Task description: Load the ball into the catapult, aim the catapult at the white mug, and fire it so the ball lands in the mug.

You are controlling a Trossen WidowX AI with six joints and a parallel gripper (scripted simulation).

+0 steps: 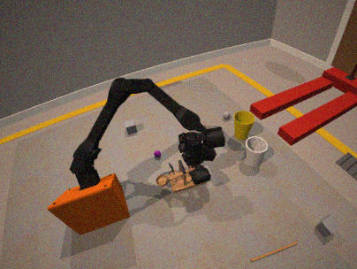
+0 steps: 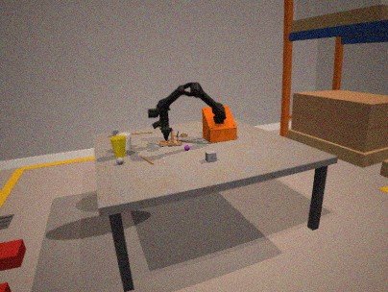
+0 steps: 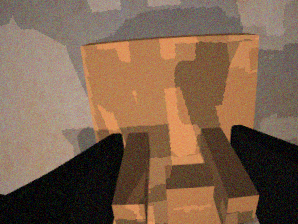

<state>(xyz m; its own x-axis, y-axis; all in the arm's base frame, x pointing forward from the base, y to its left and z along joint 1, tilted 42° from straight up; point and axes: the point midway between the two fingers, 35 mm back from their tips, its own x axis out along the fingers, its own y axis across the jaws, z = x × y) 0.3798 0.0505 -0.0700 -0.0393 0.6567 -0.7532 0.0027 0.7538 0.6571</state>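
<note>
The wooden catapult stands on the table beneath the arm. Its round cup points toward the orange arm base; no ball shows in it. My gripper points down and is shut on the catapult, with black fingers outside its two side rails. A purple ball and a pale grey ball lie on the table. The white mug stands upright beyond the catapult's far end, right of it in the top view.
A yellow cup stands beside the mug. Grey cubes lie at two places. One thin stick lies past the catapult; another stick lies near the grey ball. The orange base carries the arm.
</note>
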